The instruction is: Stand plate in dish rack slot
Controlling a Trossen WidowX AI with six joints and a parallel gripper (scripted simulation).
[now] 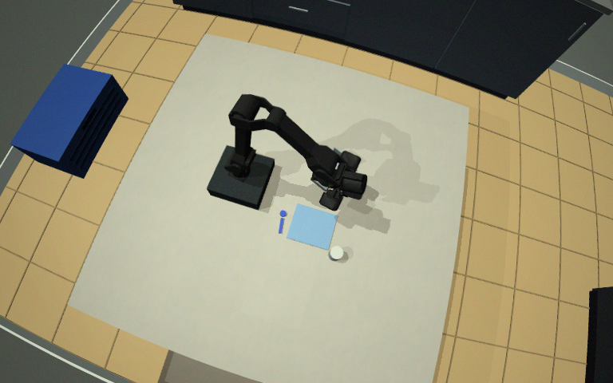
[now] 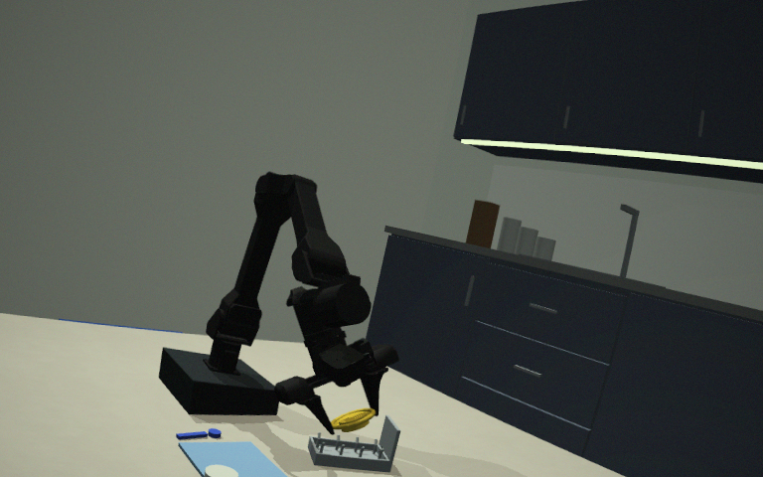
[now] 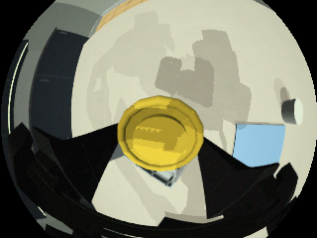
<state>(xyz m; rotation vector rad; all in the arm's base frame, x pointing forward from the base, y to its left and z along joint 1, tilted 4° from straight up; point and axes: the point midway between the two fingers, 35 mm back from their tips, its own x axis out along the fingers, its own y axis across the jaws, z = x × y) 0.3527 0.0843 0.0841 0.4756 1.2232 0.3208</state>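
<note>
We're looking straight down the wrist view first: the yellow plate point(image 3: 158, 135) fills the middle, clamped across its rim by the pincer point(image 3: 158, 159), whose two dark fingers spread wide on either side of it. So the pincer is clenched on the plate, no doubt there.

From the side we see the plate point(image 2: 353, 418) lying nearly flat, only slightly tilted, hanging between the fingertips just above the grey dish rack point(image 2: 387, 437). That's the relation we care about: the rack sits directly below and a touch toward us from the pincer point(image 2: 349, 409), and its rails run along the rack's short side, roughly front to back in this view. The plate's face is turned up, not edge-down, so we judge it has to be tipped onto its edge, in line with a slot, before it goes down.

Further along the tabletop point(image 1: 226, 293) lie a light blue mat point(image 1: 311, 226), a blue spoon point(image 1: 281, 222) and a white cup point(image 1: 336, 252), all apart from the rack. Beyond them stands the arm's base point(image 1: 216, 187).
</note>
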